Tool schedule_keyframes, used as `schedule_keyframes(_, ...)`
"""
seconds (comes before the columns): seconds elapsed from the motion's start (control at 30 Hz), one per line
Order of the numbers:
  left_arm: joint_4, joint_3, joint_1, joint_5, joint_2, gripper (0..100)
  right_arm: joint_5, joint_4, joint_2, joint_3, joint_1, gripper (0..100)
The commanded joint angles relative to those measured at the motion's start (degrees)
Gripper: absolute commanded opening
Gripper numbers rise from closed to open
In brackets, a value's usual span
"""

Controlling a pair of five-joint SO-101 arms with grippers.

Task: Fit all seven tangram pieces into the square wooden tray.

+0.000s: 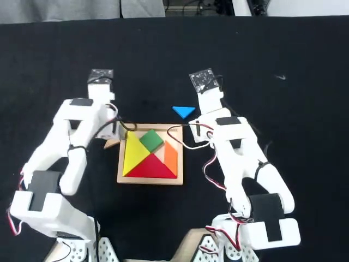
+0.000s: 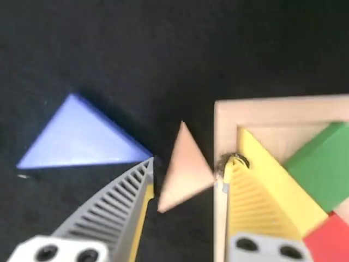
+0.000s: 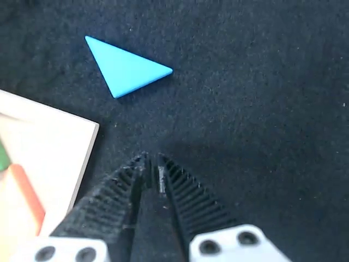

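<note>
1. High view: light falls evenly from above. The wooden tray (image 1: 150, 180) and the coloured pieces in it read bright against the black cloth (image 1: 283, 109) around it.
2. The white arms (image 1: 234, 142) on either side of the tray are close to washed out, and their shadows barely register on the cloth.
3. Left wrist view: the tray rim is strongly lit. The purple triangle (image 2: 82, 136), lying off the tray, carries a pale sheen on its top face.
4. Right wrist view: a darker shadow patch lies on the cloth around the right gripper (image 3: 152, 164), just off the tray's corner.

Black table surface (image 1: 305, 82), dark cables (image 1: 207, 6) beyond its far edge
</note>
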Motion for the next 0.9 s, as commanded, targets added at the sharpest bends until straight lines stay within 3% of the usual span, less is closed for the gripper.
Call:
schedule_keyframes(0.0, -1.1, -2.3, -3.5, -4.8, 0.7, 21, 0.0, -1.0, -3.1, -0.1, 0.6, 1.1)
schedule_keyframes(0.4, 2.6, -2.7, -3.0, -12.8, 0.6, 21, 0.0, -1.1, -3.1, -0.1, 0.6, 1.1)
schedule_keyframes(0.7, 12.4, -9.1, -2.0, -33.1, 1.1, 22, 0.0, -1.1, -3.1, -0.1, 0.6, 1.2)
schedule_keyframes(0.87, 14.6, -11.1, -2.0, -35.4, 1.2, 33, 0.0, -1.1, -3.1, -0.1, 0.6, 1.4)
